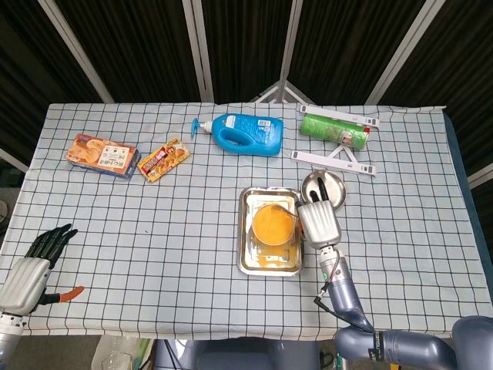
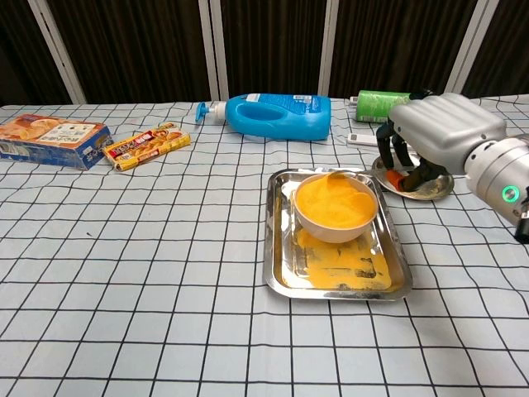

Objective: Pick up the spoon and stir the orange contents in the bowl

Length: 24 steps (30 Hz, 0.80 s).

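A white bowl (image 1: 273, 223) (image 2: 335, 207) full of orange contents stands in a steel tray (image 1: 248, 262) (image 2: 277, 273) smeared with orange. Just right of the tray lies a small round metal dish (image 1: 337, 185) (image 2: 436, 188). My right hand (image 1: 317, 220) (image 2: 438, 128) hangs over this dish with its dark fingers curled around a spoon's handle. The fingers hide what lies in the dish, and the metal spoon reaches from my right hand into the bowl. At the table's near left corner my left hand (image 1: 35, 262) hovers with fingers spread, holding nothing.
A blue detergent bottle (image 1: 246, 132) (image 2: 277, 116) and a green can (image 1: 335, 129) (image 2: 384, 105) lie at the back. A biscuit box (image 1: 102, 154) (image 2: 50, 141) and a snack packet (image 1: 164, 159) (image 2: 146, 145) sit at the back left. White strips (image 1: 335, 162) lie behind the dish.
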Motion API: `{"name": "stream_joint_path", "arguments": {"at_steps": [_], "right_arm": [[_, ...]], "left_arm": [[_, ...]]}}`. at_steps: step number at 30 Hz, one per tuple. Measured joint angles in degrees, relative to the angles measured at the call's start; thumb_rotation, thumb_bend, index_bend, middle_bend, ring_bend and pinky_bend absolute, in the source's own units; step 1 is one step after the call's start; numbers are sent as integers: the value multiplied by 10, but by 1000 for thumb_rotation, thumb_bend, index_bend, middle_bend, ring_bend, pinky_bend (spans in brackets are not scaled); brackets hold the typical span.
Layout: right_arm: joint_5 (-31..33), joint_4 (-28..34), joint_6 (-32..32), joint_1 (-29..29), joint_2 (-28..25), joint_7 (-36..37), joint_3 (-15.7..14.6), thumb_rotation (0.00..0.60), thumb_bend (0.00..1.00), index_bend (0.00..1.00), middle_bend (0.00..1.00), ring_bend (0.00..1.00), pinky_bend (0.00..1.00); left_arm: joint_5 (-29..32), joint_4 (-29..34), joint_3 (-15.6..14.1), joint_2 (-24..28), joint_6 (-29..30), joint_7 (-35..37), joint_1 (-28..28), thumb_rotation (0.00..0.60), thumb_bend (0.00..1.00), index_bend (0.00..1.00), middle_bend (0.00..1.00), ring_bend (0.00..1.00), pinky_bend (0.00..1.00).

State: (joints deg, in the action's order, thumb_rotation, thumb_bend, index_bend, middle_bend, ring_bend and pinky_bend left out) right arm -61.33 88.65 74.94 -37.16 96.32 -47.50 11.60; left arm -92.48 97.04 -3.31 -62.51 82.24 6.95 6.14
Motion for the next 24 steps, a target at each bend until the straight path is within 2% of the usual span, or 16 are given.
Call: {"name": "stream_joint_path", "arguments": {"at_steps": [16, 24], "right_arm": [[-10, 88, 0, -14, -42, -70, 0, 600, 735, 847, 718, 316, 0], [-9, 123, 9, -10, -65, -111, -19, 600, 748, 865, 740, 337, 0]], "left_arm": [[-7, -2, -3, 3, 1, 10, 1, 600, 0, 0, 0, 0, 0], [-9, -1, -4, 4, 2, 11, 1, 600, 0, 0, 0, 0, 0]]}}
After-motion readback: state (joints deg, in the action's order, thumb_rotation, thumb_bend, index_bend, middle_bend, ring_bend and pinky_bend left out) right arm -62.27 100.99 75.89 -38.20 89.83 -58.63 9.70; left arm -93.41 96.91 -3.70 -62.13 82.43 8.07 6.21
